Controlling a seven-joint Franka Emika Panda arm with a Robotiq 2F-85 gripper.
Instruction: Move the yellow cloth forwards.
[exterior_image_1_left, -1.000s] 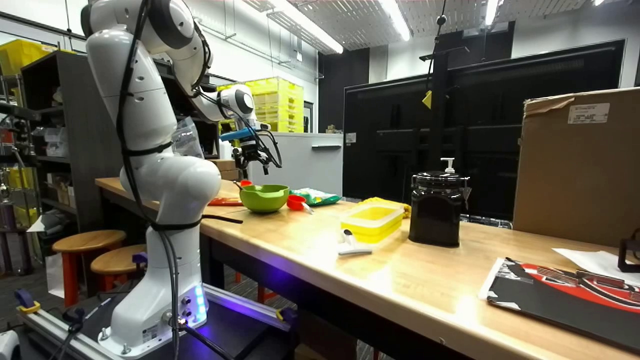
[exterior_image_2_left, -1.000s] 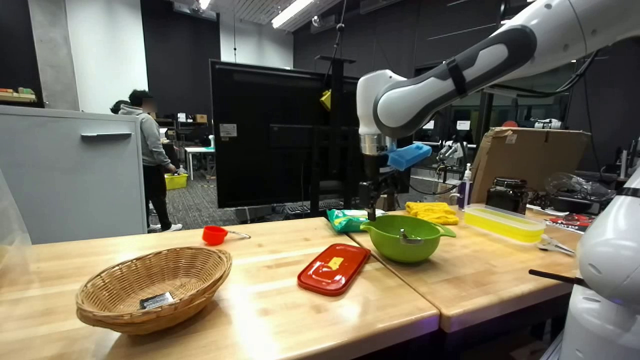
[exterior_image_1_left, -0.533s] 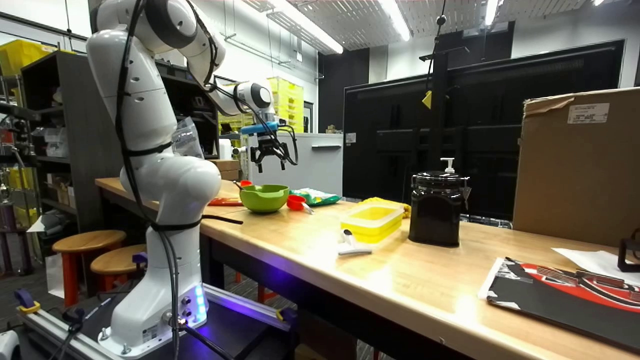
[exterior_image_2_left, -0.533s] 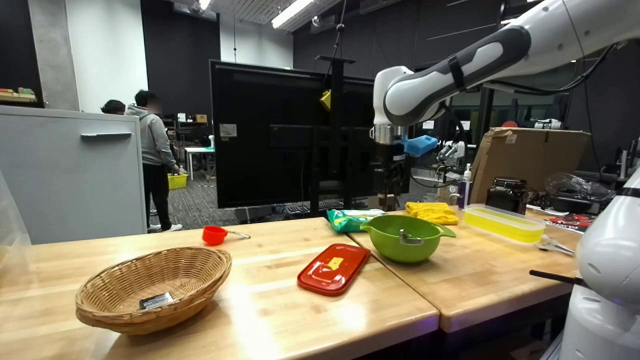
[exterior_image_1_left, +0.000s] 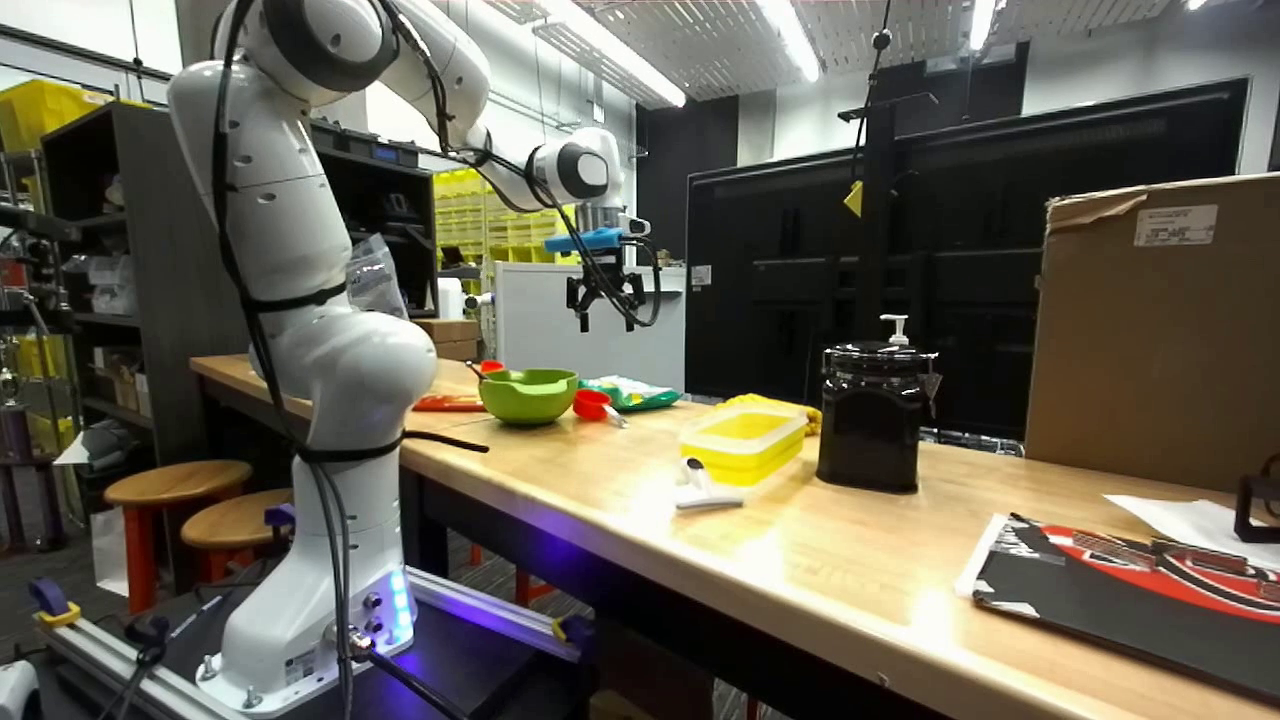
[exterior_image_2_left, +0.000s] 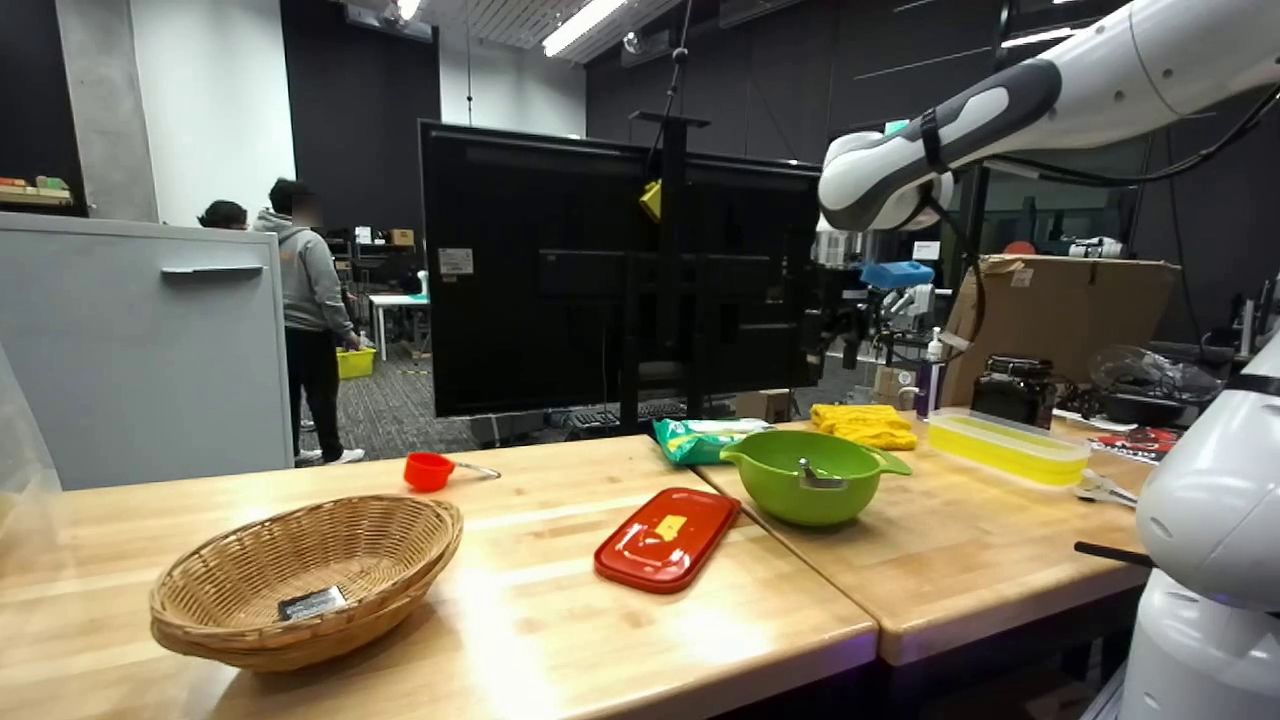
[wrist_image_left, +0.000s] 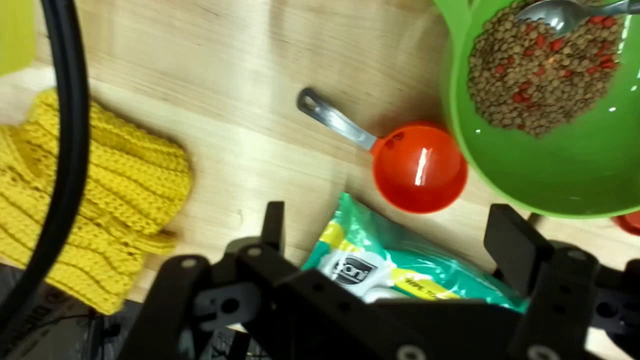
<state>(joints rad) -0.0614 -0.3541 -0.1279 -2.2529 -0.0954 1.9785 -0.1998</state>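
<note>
The yellow cloth (exterior_image_1_left: 775, 402) is a knitted, folded piece lying near the table's far edge, partly hidden behind the yellow plastic container in an exterior view. It shows plainly in an exterior view (exterior_image_2_left: 865, 425) between the green bowl and the container. In the wrist view the cloth (wrist_image_left: 132, 175) lies at the left, partly covered by a black cable. My gripper (exterior_image_1_left: 608, 322) is open and empty, high above the table; it also shows in an exterior view (exterior_image_2_left: 832, 362). In the wrist view the fingers (wrist_image_left: 386, 215) are wide apart, above a green wipes packet, with the cloth off to their left.
The green bowl (exterior_image_2_left: 815, 478) holds lentils and a spoon. A red scoop (wrist_image_left: 420, 167) and the wipes packet (wrist_image_left: 380, 265) lie beside it. The yellow container (exterior_image_1_left: 745, 445), a squeegee-like tool (exterior_image_1_left: 708, 490) and a black jar (exterior_image_1_left: 870, 420) stand nearer the box. A red lid (exterior_image_2_left: 668, 540) and basket (exterior_image_2_left: 310, 580) lie further along.
My gripper has moved right and up in both exterior views, away from above the green bowl, and has turned somewhat. The cloth and the other table things have not moved.
</note>
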